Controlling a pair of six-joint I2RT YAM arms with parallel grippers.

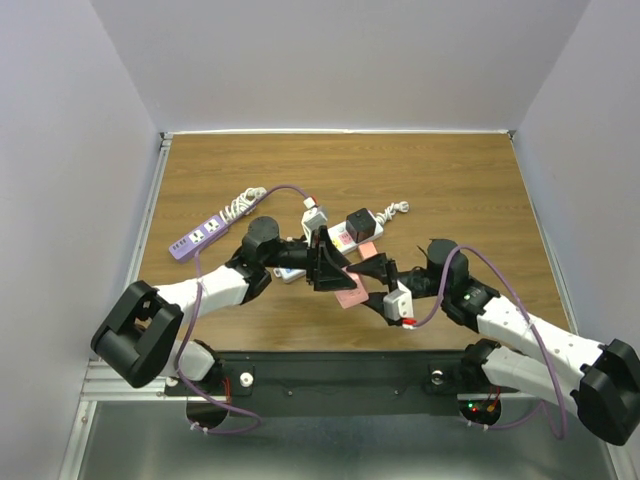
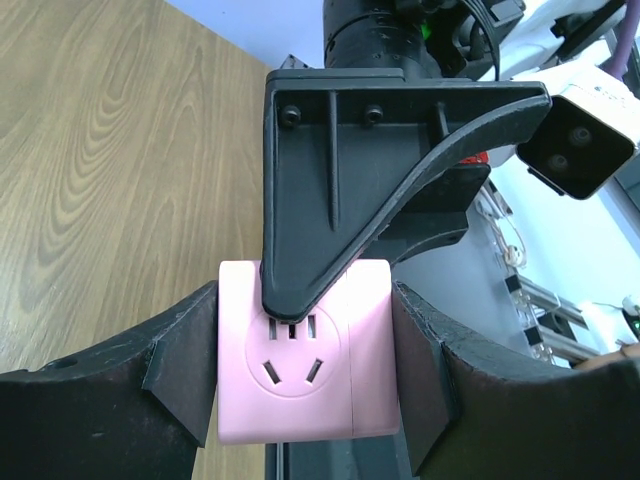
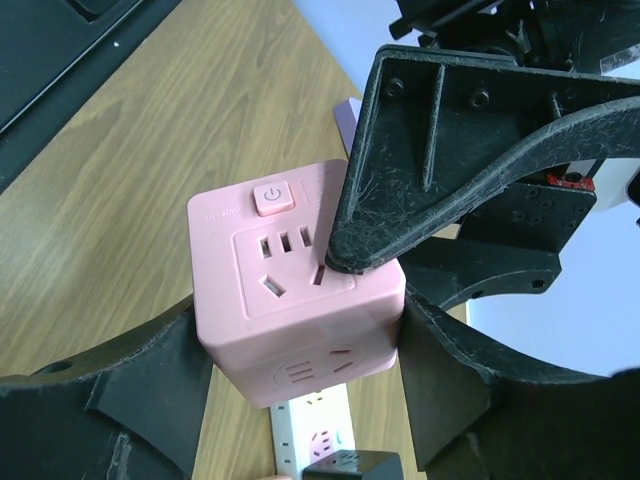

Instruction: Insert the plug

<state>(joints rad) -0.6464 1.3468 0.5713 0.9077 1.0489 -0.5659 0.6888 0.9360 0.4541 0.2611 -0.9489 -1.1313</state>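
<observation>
Pink and blocky, the socket cube [image 3: 300, 290] is held above the middle of the counter [image 1: 450, 180], caught between both arms. It is lifted well clear of the wood. The left gripper [image 2: 305, 335] is clenched on two opposite sides of the cube. The right gripper [image 3: 300, 345] grasps it across the other pair of faces. In the left wrist view, one right finger presses on the socket face, just above the slots. The opposite finger is hidden behind the cube.

Every opening that shows on the cube is bare: the row of narrow slots, the three-pin set under it, and the face below. A power button sits at the top edge, and nothing is pushed in anywhere.

The likeliest plug is the black adapter [image 1: 360, 223], which lies just beyond the grippers at the white power strip [image 1: 340, 238]. Whether it stands in that strip or only on it cannot be told from here. A purple power strip [image 1: 198, 236] lies well apart at the far left, with its white cord coiled beside it.

I judge the task to be at an early stage. The cube is secured, perhaps being turned or passed between the arms, and no plug is in either gripper. Freeing one gripper, picking up the plug, lining its pins with a socket and pressing it home all remain.
</observation>
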